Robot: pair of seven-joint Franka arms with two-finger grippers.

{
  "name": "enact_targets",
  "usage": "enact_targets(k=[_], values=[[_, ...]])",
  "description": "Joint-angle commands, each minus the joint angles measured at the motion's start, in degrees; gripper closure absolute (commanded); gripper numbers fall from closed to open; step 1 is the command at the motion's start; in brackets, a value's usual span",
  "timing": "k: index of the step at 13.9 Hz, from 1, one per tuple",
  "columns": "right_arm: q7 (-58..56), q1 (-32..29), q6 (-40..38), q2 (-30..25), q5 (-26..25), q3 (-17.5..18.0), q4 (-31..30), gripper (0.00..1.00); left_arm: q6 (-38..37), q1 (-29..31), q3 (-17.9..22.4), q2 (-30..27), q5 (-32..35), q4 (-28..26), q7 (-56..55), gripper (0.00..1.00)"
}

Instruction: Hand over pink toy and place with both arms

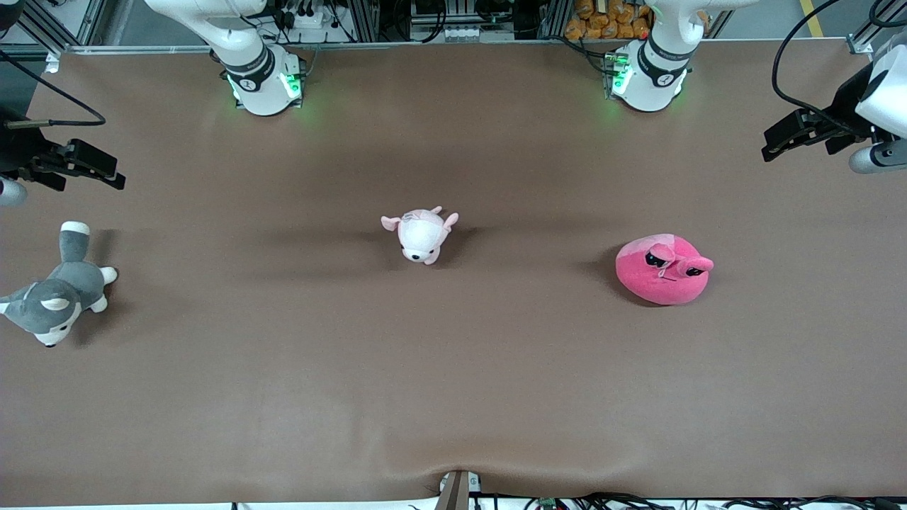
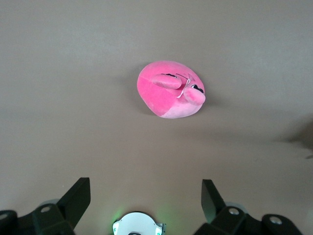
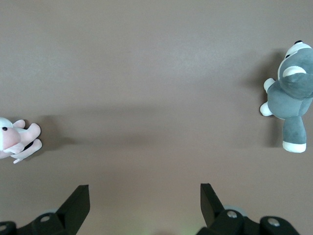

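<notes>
Brown table with nothing begun: the pink toy [image 1: 664, 270] lies untouched toward the left arm's edge, while left gripper [image 1: 799, 134] and right gripper [image 1: 88, 166] hang wide apart, empty, over opposite edges.

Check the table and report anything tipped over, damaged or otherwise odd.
Nothing stands out. The pink toy, the small pale plush and the husky plush lie apart on the table, undamaged. The left hand and right hand wait open at the table's ends.

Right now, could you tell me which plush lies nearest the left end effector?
The pink toy, the large hot-pink blob toward the left arm's end of the table.
</notes>
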Motion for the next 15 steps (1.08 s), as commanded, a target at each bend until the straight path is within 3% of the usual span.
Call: enact_targets(k=[1, 8, 15], values=[[0.0, -0.4, -0.6, -0.3, -0.9, 0.5, 0.6, 0.00, -1.4, 0.0, -0.2, 0.6, 0.5, 1.5, 1.1, 0.00], [0.0, -0.4, -0.6, -0.2, -0.9, 0.5, 0.6, 0.00, -1.4, 0.3, -0.1, 2.0, 1.4, 3.1, 0.6, 0.00], [0.0, -0.4, -0.6, -0.2, -0.9, 0.5, 0.6, 0.00, -1.3, 0.3, -0.2, 1.9, 0.5, 1.1, -0.3, 0.00]])
